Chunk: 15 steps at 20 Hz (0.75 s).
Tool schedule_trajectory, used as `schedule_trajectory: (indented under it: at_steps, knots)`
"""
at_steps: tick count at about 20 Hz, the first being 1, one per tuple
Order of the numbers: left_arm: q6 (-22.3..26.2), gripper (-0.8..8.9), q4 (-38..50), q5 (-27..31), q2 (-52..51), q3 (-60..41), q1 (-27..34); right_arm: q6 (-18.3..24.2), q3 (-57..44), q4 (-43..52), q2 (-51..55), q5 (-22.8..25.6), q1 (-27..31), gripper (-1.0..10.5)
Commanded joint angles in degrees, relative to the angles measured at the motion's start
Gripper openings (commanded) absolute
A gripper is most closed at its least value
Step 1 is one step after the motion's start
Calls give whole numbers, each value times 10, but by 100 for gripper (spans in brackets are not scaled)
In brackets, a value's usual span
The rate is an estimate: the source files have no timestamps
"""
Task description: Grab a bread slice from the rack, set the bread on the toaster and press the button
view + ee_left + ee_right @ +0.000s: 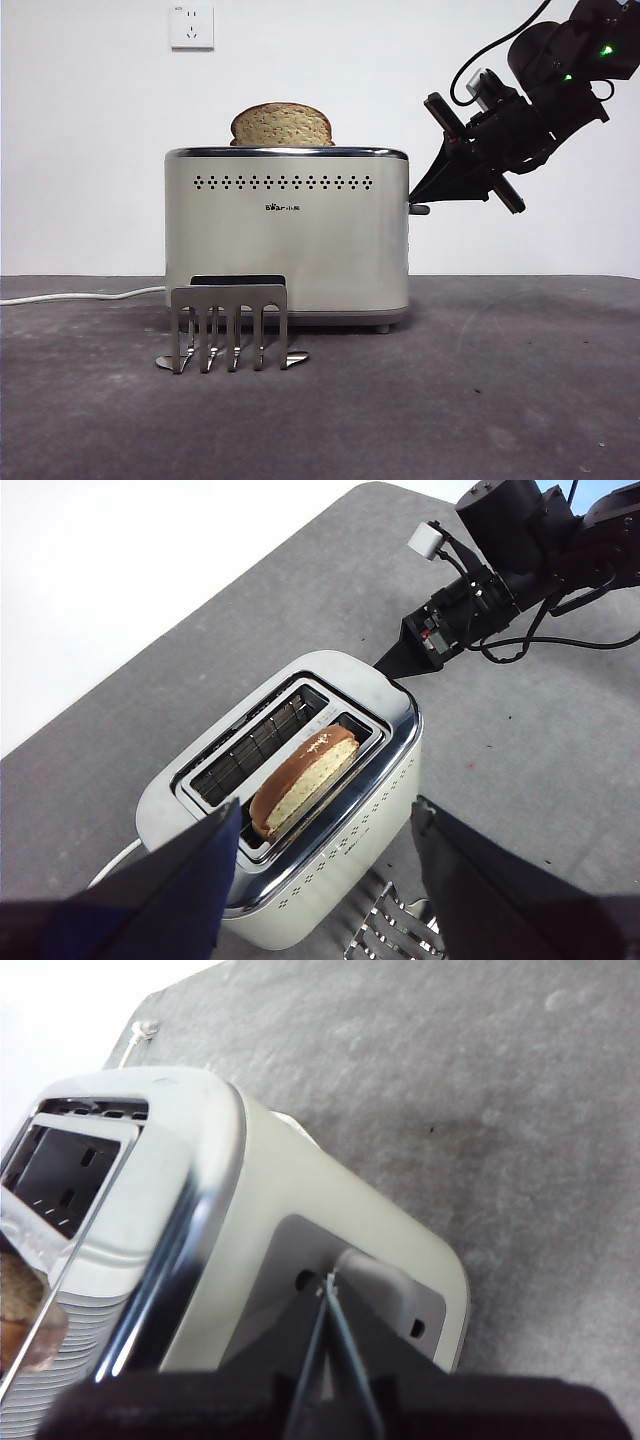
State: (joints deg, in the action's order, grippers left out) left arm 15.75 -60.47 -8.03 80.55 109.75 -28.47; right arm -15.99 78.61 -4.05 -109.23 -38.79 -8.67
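Note:
The cream toaster [287, 235] stands mid-table with the slice of bread [281, 125] upright in one slot, its rounded top sticking out. The left wrist view shows the slice [303, 780] in the slot nearer the rack, the other slot empty. The grey rack [230, 325] stands empty in front of the toaster. My right gripper [418, 197] reaches in from the upper right, shut, its tips [328, 1285] meeting at the grey button [420, 209] on the toaster's narrow side [300, 1210]. My left gripper [320, 880] hangs open and empty above the toaster.
A white wall socket [192, 27] is on the wall behind. A white power cord [80, 296] runs left from the toaster along the grey table [500, 380]. The right arm [490, 590] crosses above the table beside the toaster's end.

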Motion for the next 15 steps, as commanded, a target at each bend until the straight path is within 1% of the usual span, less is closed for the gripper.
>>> schedule_trajectory:
  at_steps: [1,6,8,15]
  knots:
    - [-8,292,-9,0,0,-5,-1,17,0,-6,-12,19,-2,-13]
    - [-8,292,-9,0,0,-5,-1,47,0,-39,-19,19,-2,-13]
    - [-9,292,-9,0,0,-5,-1,62,0,-52,-25,35,-4,-12]
    - [-12,292,-18,0,0,-5,-1,66,0,-54,-58,38,-6,-12]
